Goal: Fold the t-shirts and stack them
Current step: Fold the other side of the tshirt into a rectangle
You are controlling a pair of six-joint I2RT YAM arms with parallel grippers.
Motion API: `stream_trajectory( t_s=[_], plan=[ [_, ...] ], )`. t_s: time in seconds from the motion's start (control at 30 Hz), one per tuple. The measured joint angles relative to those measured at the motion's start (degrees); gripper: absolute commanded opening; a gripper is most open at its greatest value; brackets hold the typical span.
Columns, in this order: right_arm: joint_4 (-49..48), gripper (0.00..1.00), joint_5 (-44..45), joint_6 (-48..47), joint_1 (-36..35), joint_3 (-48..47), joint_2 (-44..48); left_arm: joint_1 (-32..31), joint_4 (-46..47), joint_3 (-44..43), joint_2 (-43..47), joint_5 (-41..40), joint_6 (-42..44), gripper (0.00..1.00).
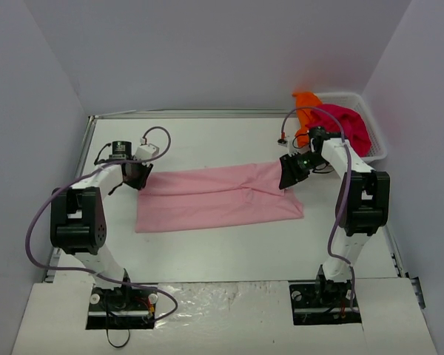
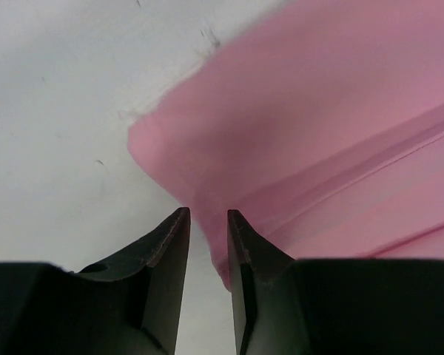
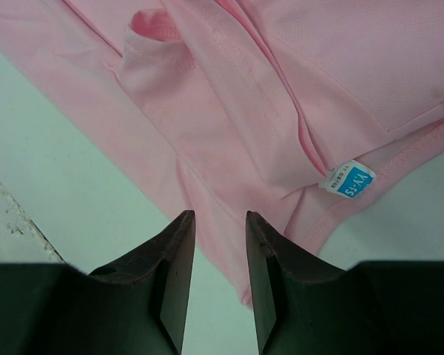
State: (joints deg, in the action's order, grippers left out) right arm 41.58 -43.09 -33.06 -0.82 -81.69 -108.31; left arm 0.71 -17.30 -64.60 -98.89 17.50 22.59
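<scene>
top external: i see l gripper (image 1: 135, 180) n r gripper (image 1: 288, 176) at pink t-shirt (image 1: 214, 198) far corners, jaws slightly apart, nothing clamped.

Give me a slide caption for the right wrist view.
Right end effector, open, at the pink t-shirt edge, beside its blue-and-white neck label.

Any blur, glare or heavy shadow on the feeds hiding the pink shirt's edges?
Top view: even light, faint shadows, pink shirt edges crisp. Left wrist: cloth soft and out of focus. Right wrist: sharper, seams and neck label clear. No glare on the cloth.
</scene>
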Motion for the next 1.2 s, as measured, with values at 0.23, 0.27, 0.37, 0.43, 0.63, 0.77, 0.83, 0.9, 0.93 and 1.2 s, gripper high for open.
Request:
stream_trajectory(
  t_s=[0.23,0.27,0.37,0.43,0.63,0.77,0.83,0.9,0.93,1.2],
  plan=[
    [0.02,0.30,0.00,-0.04,0.00,0.02,0.00,0.00,-1.66,9.66,5.42,-1.64,2.16,0.25],
    [0.02,0.30,0.00,-0.04,0.00,0.02,0.00,0.00,-1.88,10.23,5.70,-1.95,2.36,0.25],
    [0.02,0.30,0.00,-0.09,0.00,0.02,0.00,0.00,-1.90,11.19,6.10,-2.86,2.71,0.25],
    [0.02,0.30,0.00,-0.11,0.00,0.04,0.00,0.00,-1.90,11.28,6.49,-3.91,2.80,0.24],
    [0.02,0.31,-0.02,-0.24,0.00,0.04,0.04,0.00,-1.86,11.26,7.82,-7.67,2.71,0.24],
    [0.04,0.32,-0.11,-0.42,0.00,0.02,0.11,0.00,-1.84,10.36,8.41,-10.54,2.01,0.24],
    [0.13,0.32,-0.37,-0.55,0.00,-0.09,0.11,0.00,-1.90,8.76,8.41,-11.72,1.18,0.24],
    [0.50,0.34,-0.55,-0.83,-0.02,-0.79,0.11,0.00,-1.95,7.17,8.61,-12.11,0.26,0.24],
    [0.63,0.34,-0.72,-0.98,-0.02,-1.40,0.09,0.00,-2.01,6.49,8.92,-12.20,-0.37,0.24],
    [1.25,0.38,-3.15,-3.39,-1.79,-8.90,-2.84,0.87,-5.60,1.27,14.58,-11.91,-5.46,0.22]
  ],
)
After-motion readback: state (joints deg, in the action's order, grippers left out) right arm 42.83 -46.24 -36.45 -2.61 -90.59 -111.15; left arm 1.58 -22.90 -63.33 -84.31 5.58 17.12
